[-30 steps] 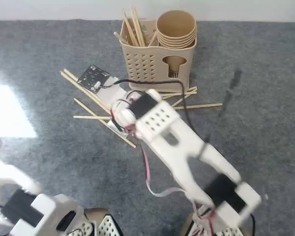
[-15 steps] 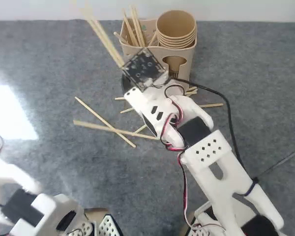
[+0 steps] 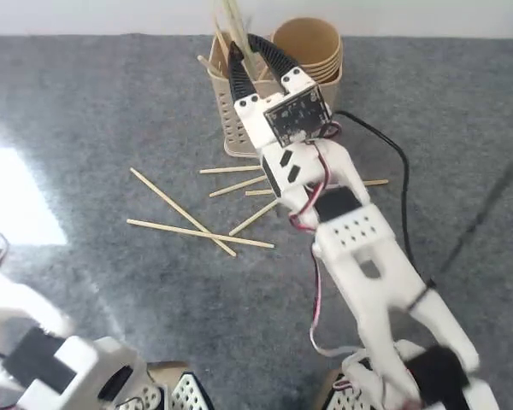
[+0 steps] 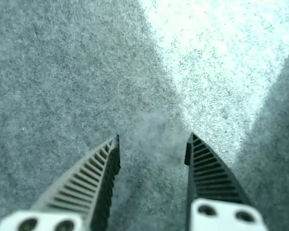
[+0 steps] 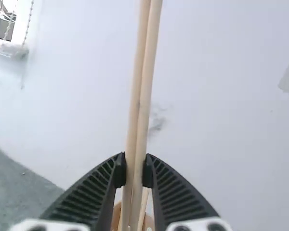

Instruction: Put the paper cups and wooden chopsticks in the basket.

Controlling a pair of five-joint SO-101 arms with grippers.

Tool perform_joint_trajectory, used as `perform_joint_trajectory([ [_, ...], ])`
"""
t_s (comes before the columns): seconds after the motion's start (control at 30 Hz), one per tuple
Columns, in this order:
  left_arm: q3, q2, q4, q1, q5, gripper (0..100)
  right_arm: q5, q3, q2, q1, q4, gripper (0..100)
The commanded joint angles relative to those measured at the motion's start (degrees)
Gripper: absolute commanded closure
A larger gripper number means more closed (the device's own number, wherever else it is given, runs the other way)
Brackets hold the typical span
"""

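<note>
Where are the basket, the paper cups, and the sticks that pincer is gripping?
Basket [image 3: 229, 124]: high view, on its perforated side wall.
Paper cups [image 3: 306, 41]: high view, inside the top cup.
Gripped chopsticks [image 5: 140, 91]: right wrist view, mid-shaft.

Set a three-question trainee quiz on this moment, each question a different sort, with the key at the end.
1. True or false: the right gripper is shut on a pair of chopsticks.
2. The paper cups are: A) stacked in the basket; B) lying outside it; C) held by an arm.
3. Fill in: the left gripper is ____ (open or shut).

Key: 1 true; 2 A; 3 open.
</note>
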Motion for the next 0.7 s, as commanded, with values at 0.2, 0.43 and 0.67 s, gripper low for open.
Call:
perform_joint_trajectory([
  [0.2, -1.54, -0.53, -0.18, 0.62, 0.44, 79, -19.96, -24.79, 22.02, 6.73, -3.38, 99.0],
  [0.43, -1.54, -0.18, -0.35, 0.7, 0.44, 79, -27.34, -29.98, 24.92, 6.29, 4.79, 99.0],
  [0.67, -1.45, -0.18, -0.88, 0.7, 0.53, 79, -26.11, -28.04, 24.48, 4.62, 5.23, 96.2],
])
